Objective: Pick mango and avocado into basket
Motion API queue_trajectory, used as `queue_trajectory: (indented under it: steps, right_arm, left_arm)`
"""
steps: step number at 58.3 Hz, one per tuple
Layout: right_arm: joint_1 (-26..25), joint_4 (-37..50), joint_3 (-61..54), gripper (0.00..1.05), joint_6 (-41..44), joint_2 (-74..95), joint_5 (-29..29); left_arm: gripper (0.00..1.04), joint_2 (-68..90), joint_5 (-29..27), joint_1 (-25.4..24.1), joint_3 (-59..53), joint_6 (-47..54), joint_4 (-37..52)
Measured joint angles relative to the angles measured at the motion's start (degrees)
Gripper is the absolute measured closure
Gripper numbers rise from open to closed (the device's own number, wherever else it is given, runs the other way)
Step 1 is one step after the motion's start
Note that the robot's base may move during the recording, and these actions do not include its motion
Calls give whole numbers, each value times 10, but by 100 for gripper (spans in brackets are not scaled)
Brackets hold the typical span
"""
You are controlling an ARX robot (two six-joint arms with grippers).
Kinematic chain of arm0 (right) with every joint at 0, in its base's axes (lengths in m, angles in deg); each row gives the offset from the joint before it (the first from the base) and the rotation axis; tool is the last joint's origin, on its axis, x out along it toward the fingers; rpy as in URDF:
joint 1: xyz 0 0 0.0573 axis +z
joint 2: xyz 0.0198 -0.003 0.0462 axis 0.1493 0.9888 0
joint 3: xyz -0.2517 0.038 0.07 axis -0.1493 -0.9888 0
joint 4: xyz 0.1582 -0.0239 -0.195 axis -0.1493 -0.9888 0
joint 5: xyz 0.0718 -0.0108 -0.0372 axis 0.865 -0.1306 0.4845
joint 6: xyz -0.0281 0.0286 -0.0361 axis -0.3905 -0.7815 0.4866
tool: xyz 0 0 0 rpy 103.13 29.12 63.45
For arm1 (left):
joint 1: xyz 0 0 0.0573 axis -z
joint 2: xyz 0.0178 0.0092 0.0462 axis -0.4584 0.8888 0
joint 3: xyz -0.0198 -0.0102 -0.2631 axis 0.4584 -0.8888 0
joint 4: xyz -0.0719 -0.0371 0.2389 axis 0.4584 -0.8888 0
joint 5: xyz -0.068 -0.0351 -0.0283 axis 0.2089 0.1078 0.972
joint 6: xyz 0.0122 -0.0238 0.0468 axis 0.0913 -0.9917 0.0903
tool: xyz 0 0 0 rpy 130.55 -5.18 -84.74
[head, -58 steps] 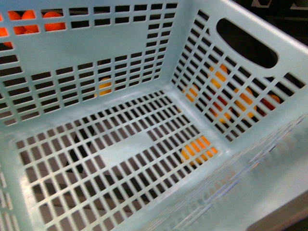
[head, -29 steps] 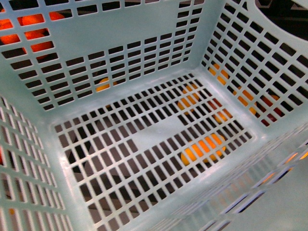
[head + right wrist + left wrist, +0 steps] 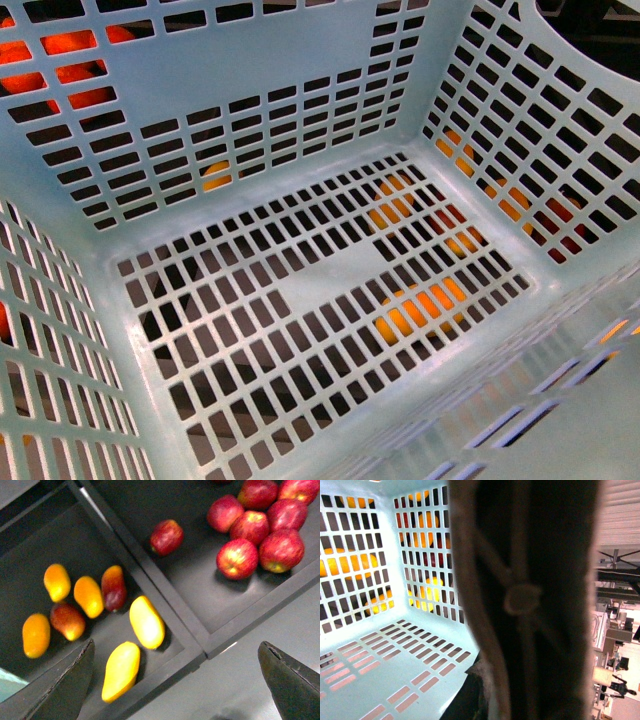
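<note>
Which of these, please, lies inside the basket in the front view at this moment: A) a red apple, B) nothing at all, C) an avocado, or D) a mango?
B: the slotted floor of the basket is bare, and the orange fruit shows only through the slots, from outside the basket.

My basket (image 3: 300, 290) is pale blue-green, and its walls and floor are patterned with rows of rectangular slots. Orange patches glow through them. From my left wrist, its handle (image 3: 530, 600) looks dark brown with pinkish edges. My right gripper (image 3: 176, 645) has dark grey fingers (image 3: 285, 680). The mangoes (image 3: 146, 621) are bright yellow. The smaller fruits (image 3: 90, 596) are orange, some shading to deep red. The apples (image 3: 250, 527) are red, flecked with yellow. The trays (image 3: 200, 585) are black.
</note>
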Motion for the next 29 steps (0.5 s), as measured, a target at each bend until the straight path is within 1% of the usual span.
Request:
queue_trajectory:
  steps: [5,8,11,14,23,25,29]
  right_arm:
    - [-47,40,7,9,24,53,32]
    - [-78,85,7,9,51,111,51]
    - [-96,121,8,9,71,158,64]
    - [-117,174,11,9,97,225,80]
    - [-162,327,42,9,171,428,87]
    - [-173,376,64,9,197,508,88]
    - [-184,417,96,9,223,599,87]
  left_arm:
    - [101,0,0,0,0,1,0]
    - [101,0,3,0,0,0,0]
    - [101,0,3,0,0,0,0]
    - [101,0,3,0,0,0,0]
    - [101,0,3,0,0,0,0]
    - [101,0,3,0,0,0,0]
    - [101,0,1,0,0,1,0]
